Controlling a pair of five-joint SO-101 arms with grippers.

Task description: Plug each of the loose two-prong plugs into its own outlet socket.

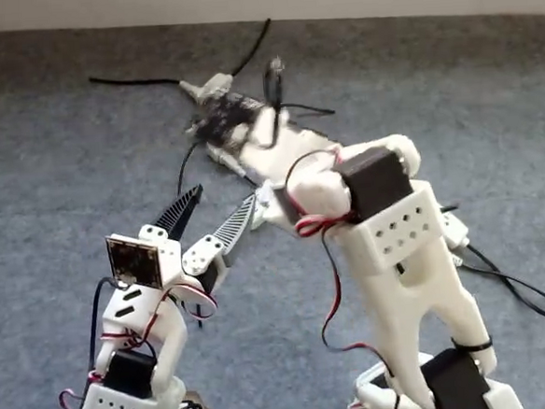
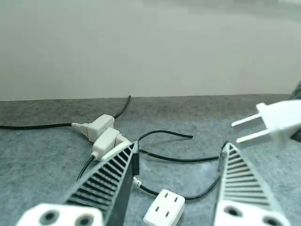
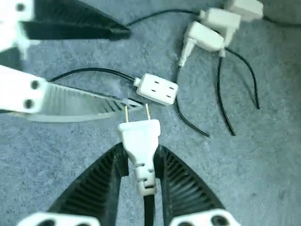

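Note:
My right gripper is shut on a white two-prong plug and holds it above the carpet. Its prongs point at a white outlet socket lying a short way ahead on a black cord. My left gripper is open and empty, hovering over the same socket. The held plug hangs just beyond one of its fingertips. In the high view the left gripper spreads open beside the right arm's wrist, where the plug shows as a white piece.
Three joined white plug-and-socket pairs lie farther back on the grey carpet, with black cords looping around them. Another white connector with cords lies beside the right arm's base.

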